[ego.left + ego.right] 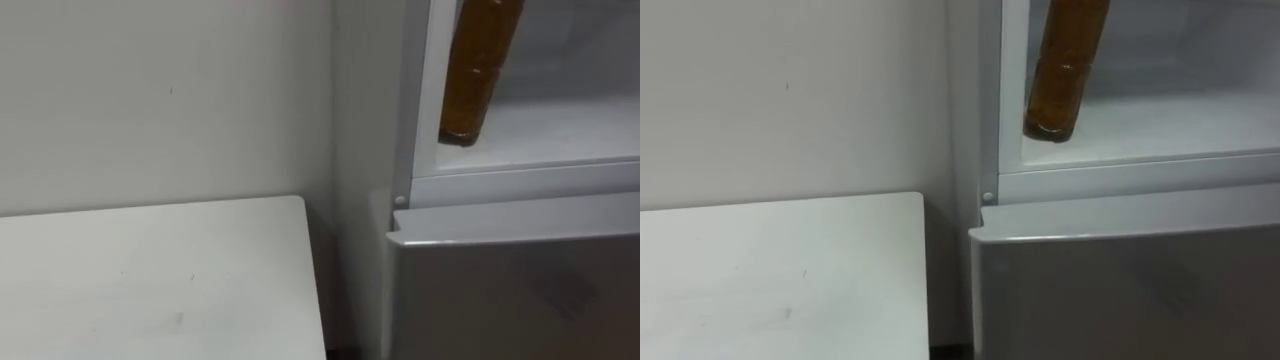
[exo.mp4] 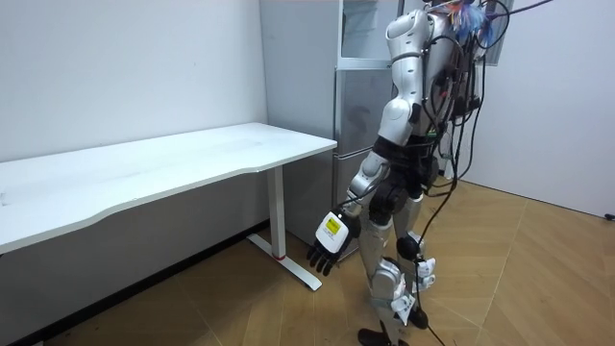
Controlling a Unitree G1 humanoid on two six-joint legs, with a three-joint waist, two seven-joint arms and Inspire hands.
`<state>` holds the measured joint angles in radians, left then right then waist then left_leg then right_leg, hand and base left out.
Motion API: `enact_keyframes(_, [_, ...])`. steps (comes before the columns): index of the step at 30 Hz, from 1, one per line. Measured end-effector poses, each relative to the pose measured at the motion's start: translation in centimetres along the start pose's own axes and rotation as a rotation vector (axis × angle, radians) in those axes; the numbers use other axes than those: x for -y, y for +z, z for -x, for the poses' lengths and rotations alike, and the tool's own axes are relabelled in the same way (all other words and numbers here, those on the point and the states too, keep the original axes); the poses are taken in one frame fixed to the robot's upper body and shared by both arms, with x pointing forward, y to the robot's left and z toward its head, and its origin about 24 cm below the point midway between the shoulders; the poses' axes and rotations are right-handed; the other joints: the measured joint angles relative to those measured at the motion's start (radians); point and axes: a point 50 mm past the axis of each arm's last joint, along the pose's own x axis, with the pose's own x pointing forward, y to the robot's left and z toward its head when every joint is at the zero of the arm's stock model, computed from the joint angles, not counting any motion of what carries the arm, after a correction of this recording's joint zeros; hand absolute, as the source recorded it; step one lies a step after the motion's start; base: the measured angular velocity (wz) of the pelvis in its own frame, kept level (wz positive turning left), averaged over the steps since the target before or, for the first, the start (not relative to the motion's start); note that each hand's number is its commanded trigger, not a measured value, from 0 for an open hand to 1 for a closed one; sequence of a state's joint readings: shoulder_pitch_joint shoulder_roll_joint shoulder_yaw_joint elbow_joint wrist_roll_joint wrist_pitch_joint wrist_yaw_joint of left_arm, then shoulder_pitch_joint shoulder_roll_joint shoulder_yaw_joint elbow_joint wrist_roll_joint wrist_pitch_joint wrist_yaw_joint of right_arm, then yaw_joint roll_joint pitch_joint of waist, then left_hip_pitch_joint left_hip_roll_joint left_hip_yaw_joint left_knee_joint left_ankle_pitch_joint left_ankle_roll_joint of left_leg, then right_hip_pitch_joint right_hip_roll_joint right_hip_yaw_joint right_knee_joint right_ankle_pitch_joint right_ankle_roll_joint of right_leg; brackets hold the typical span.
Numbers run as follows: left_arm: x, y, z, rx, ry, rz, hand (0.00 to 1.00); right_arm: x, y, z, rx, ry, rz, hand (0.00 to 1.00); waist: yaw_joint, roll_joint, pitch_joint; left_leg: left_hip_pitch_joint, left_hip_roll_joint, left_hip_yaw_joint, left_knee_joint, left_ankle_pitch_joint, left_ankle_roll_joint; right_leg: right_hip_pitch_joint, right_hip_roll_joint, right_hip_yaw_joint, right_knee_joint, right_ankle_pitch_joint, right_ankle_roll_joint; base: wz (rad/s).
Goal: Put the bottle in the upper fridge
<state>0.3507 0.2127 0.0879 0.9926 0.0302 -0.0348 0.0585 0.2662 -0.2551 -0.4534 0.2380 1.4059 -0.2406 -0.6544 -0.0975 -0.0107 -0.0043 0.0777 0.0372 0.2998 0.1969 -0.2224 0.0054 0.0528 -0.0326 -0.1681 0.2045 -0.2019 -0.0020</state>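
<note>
Left hand [image 2: 327,246] hangs low at my side, fingers slack and empty, near the worktop [image 2: 192,154]. Brown bottle [image 1: 478,70] stands inside the open upper fridge [image 1: 560,135], its base on the shelf; I cannot tell whether anything grips it.

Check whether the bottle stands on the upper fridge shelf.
It does. The bottle stands in the open upper fridge compartment, close beside its left frame, its base on the white shelf.
</note>
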Motion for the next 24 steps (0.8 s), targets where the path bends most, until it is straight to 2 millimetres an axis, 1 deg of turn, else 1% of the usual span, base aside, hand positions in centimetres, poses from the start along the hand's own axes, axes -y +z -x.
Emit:
enact_keyframes(1, [-0.1, -0.1, 0.0, -0.002, 0.002, -0.001, 0.0, 0.0, 0.1, -0.1, -0.003, -0.011, -0.02, 0.0, -0.002, -0.003, 0.0002, 0.0, 0.0, 0.0, 0.0, 0.0, 0.0, 0.0, 0.0, 0.001, -0.001, -0.001, 0.0, 0.0])
enact_keyframes(3, [-0.4, -0.5, 0.1, -0.012, 0.011, -0.005, 0.0, 0.7, 0.7, -0.6, -0.007, -0.072, -0.088, 0.0, -0.007, -0.019, -0.0007, 0.002, 0.0, 0.0, 0.0, 0.0, 0.0, -0.001, -0.001, 0.0, 0.0, -0.005, 0.0, 0.0])
enact_keyframes(5, [-0.6, -0.9, 0.2, -0.021, 0.016, 0.0, 0.0, 1.1, 1.2, -0.8, -0.002, -0.111, -0.127, 0.0, -0.011, -0.026, -0.0027, 0.003, 0.0, 0.0, 0.0, 0.0, 0.0, 0.0, -0.001, 0.0, 0.001, -0.006, 0.0, 0.0])
enact_keyframes(7, [-0.7, -1.0, 0.3, -0.024, 0.02, 0.002, 0.0, 1.1, 1.9, -0.9, 0.018, -0.125, -0.152, 0.0, -0.02, -0.032, -0.0025, 0.002, 0.0, 0.0, 0.0, 0.0, 0.0, 0.001, -0.002, -0.001, 0.001, -0.006, 0.0, 0.02])
enact_keyframes(10, [-0.9, -1.3, 0.4, -0.028, 0.029, 0.008, 0.0, 0.5, 2.7, -1.0, 0.062, -0.132, -0.18, 0.0, -0.038, -0.038, -0.0009, 0.004, -0.001, -0.001, 0.0, 0.0, 0.0, 0.006, -0.001, -0.003, 0.001, -0.006, 0.0, 0.01])
enact_keyframes(13, [-0.9, -0.9, 0.4, -0.017, 0.018, 0.009, 0.0, -0.2, 3.8, -0.7, 0.103, -0.115, -0.218, 0.0, -0.044, -0.037, -0.0003, 0.004, 0.0, -0.001, 0.0, 0.0, 0.0, 0.003, -0.001, -0.005, 0.001, -0.006, 0.001, 0.0])
enact_keyframes(15, [-0.8, -0.6, 0.3, -0.008, 0.008, 0.01, 0.0, -0.6, 4.2, -0.4, 0.135, -0.105, -0.215, 0.0, -0.052, -0.037, 0.0002, 0.002, -0.001, -0.002, 0.0, 0.0, 0.0, 0.0, 0.0, -0.005, 0.002, -0.006, 0.001, 0.0])
enact_keyframes(18, [-0.7, -0.5, 0.3, -0.004, -0.005, 0.01, 0.0, -2.0, 4.7, 0.5, 0.145, -0.077, -0.252, 0.0, -0.062, -0.033, 0.0016, 0.0, -0.001, -0.002, -0.005, 0.0, 0.0, -0.004, 0.001, 0.0, 0.001, -0.006, 0.001, -0.01])
enact_keyframes(20, [-0.7, -0.2, 0.2, 0.007, -0.005, 0.008, 0.0, -2.8, 5.5, 1.2, 0.172, -0.051, -0.288, 0.0, -0.063, -0.03, 0.0015, -0.003, -0.002, -0.002, -0.01, 0.0, 0.0, -0.006, 0.002, 0.001, -0.001, -0.006, 0.001, 0.0])
enact_keyframes(23, [-0.6, 0.3, 0.2, 0.028, -0.007, 0.009, 0.0, -4.0, 6.4, 2.3, 0.205, -0.011, -0.316, 0.0, -0.065, -0.019, -0.003, -0.014, -0.005, -0.001, -0.014, 0.0, 0.0, -0.023, 0.002, 0.003, 0.003, -0.004, 0.003, -0.01])
enact_keyframes(24, [-0.6, 0.3, 0.2, 0.031, -0.006, 0.009, 0.0, -4.2, 6.5, 2.6, 0.209, -0.003, -0.325, 0.0, -0.065, -0.016, -0.0028, -0.015, -0.005, -0.001, -0.015, 0.0, 0.0, -0.026, 0.002, 0.004, 0.003, -0.004, 0.003, 0.0])
